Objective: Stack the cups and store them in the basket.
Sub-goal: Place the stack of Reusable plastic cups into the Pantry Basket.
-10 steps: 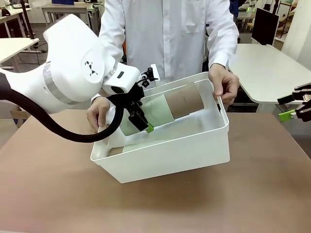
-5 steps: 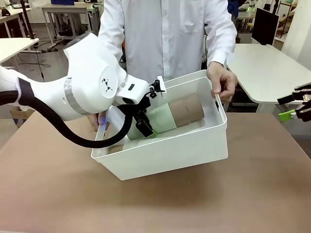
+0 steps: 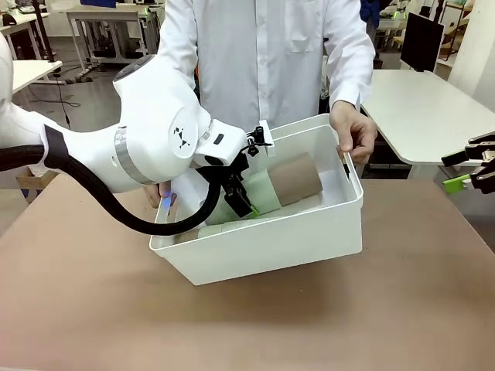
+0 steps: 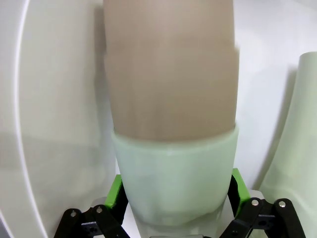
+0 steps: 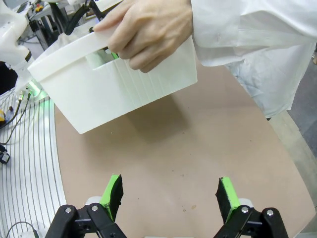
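Brown matte surface lay bare at the near edge, with the white basket held up above it toward the middle, tipped so that its opening faced the robot. A person at the far side steadied it, one hand on the right short wall and the other hand at the left rim. The left tool reached down into the basket from the left and was clamped on a stack of cups; the left wrist view showed its green pads pressed on either side of a mint cup with a taupe cup nested in it. That stack lay on its side, its long axis running left to right along the basket, the taupe end toward the right wall. A further mint cup rested beside it inside the basket. The left arm was therefore the nearer one for setting the stack down. The right tool hovered well to the right of the basket, jaws fully apart and holding nothing.
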Robot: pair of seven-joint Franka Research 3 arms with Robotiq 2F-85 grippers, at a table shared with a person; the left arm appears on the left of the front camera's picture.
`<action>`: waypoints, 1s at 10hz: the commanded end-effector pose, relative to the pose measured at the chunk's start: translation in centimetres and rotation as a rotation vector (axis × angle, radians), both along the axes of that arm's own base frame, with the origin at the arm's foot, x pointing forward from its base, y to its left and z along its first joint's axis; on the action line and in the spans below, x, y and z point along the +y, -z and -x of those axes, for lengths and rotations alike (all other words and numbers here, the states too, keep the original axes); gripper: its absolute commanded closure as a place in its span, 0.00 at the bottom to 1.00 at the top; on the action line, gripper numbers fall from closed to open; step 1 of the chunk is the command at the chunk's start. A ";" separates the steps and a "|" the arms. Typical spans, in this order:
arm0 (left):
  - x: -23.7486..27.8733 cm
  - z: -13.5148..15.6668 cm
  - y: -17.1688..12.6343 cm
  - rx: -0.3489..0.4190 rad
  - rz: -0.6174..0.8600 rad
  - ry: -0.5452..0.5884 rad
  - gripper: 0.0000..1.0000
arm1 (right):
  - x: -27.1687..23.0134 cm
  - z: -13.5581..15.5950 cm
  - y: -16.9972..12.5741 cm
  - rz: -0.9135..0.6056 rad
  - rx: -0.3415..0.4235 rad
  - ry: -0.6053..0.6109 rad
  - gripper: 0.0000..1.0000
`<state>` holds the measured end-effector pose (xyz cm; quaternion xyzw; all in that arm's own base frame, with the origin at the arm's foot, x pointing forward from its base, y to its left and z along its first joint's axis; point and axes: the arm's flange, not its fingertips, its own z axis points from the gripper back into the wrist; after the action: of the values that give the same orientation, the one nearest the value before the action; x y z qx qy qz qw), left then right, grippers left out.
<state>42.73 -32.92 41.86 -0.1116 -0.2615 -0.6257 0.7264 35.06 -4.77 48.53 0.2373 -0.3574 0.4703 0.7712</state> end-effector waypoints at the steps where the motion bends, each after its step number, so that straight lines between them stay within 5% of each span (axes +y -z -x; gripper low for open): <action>1: 0.4 0.4 -0.8 0.002 0.005 -0.011 0.00 | -0.1 -0.3 -0.2 -0.022 -0.014 -0.005 0.00; 4: 2.2 1.3 -3.3 0.042 0.006 0.011 0.00 | -0.1 -0.3 -0.2 -0.022 -0.014 -0.005 0.00; 10: 11.7 3.9 -14.1 0.075 0.229 0.066 0.00 | -0.1 -0.3 -0.2 -0.022 -0.014 -0.005 0.00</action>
<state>39.26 -23.62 55.75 -0.2005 -0.2874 -0.6102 0.7105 35.06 -4.78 48.54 0.2373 -0.3573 0.4703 0.7712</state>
